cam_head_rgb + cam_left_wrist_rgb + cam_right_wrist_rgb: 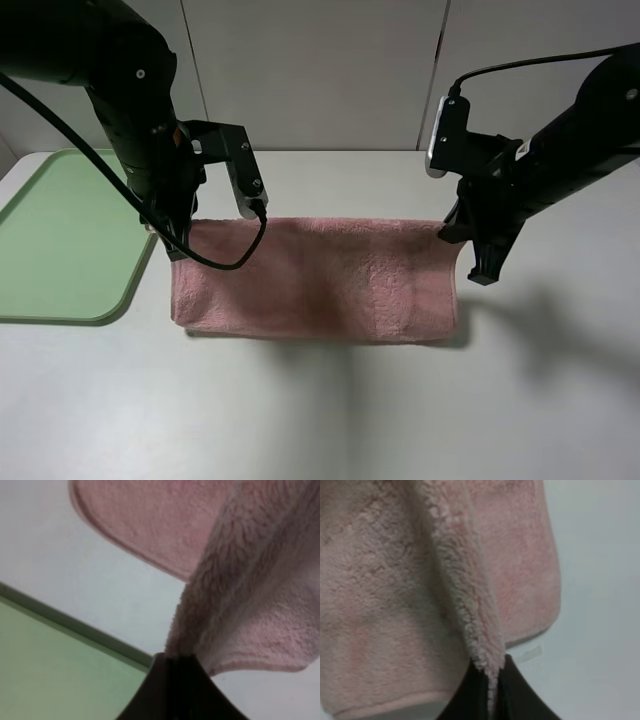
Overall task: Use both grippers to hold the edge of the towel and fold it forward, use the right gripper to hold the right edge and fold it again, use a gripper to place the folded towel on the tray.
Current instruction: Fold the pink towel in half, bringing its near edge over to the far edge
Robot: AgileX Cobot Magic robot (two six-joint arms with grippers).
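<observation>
The pink towel (315, 280) lies on the white table, its raised half held up and carried over the flat half. My left gripper (178, 243) is shut on the towel's edge at its left corner; the left wrist view shows the cloth (250, 595) pinched in the black fingers (177, 680). My right gripper (470, 250) is shut on the edge at the right corner; the right wrist view shows the fluffy hem (470, 610) caught between its fingers (520, 695), with a small white tag (527, 653) beside it. The light green tray (60, 235) lies left of the towel.
The tray's near right corner sits close to the towel's left end and the tray's right edge shows in the left wrist view (60, 670). Bare white table (330, 410) lies in front of the towel. A pale wall panel stands behind the table.
</observation>
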